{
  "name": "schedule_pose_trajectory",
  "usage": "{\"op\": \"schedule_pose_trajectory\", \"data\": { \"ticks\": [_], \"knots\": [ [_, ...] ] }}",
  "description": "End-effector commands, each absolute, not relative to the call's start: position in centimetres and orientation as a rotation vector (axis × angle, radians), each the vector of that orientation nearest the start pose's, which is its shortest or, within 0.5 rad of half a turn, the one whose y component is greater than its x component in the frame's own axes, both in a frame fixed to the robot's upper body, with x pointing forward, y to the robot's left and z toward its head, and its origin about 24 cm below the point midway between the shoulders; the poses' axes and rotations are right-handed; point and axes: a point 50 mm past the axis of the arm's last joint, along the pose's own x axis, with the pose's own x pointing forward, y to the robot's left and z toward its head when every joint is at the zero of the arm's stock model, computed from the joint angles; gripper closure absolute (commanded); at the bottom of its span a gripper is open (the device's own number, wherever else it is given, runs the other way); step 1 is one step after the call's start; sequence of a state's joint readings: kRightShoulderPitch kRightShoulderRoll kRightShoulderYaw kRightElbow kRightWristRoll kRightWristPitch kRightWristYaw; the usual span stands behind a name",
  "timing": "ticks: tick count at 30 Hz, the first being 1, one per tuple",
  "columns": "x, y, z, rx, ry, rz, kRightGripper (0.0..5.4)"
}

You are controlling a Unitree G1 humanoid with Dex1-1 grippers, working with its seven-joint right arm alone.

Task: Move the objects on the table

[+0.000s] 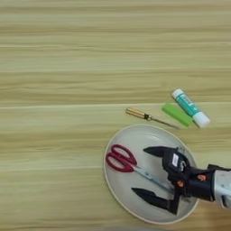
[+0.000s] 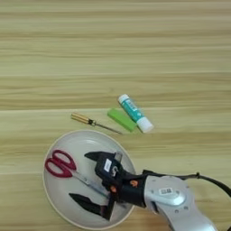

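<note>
Overhead, a light wooden table (image 1: pixel 67 54) with horizontal grain stripes fills the view. Use the round beige plate (image 1: pixel 131 194) near the bottom edge as the landmark.

Red-handled metal scissors (image 1: pixel 128 163) lie on the plate, their handles toward its left side and the closed blades running down and to the right toward its middle.

Over the plate's right half is the robot's right gripper (image 1: pixel 146 173), reaching in from the right on a silver forearm (image 2: pixel 173 198). Its two black fingers are spread wide apart, one tip above the scissor blades and the other below them, so the blades pass between the fingers. The fingers grasp nothing; whether they touch the plate's surface cannot be told.

Just beyond the plate's upper edge, on bare wood, lies a small screwdriver with a yellowish handle (image 1: pixel 151 117), its thin shaft pointing right. Right of it sits a small green block (image 1: pixel 177 114), and just beside that, farther up and to the right of the plate, lies a white tube with a teal label (image 1: pixel 190 108), slanted, its white cap at the lower right end.
</note>
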State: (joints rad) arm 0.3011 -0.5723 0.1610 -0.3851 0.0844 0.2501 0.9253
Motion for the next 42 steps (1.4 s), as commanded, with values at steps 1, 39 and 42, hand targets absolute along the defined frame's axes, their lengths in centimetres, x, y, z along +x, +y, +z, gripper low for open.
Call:
{"op": "schedule_pose_trajectory", "data": {
  "ticks": [1,39,42],
  "knots": [
    [16.6,-16.9,4.3,-0.367,0.407,1.106,0.03],
    [17.4,-17.2,3.6,-0.386,0.405,1.073,3.26],
    [17.6,-17.2,3.7,-0.384,0.396,1.065,3.54]
  ]
}}
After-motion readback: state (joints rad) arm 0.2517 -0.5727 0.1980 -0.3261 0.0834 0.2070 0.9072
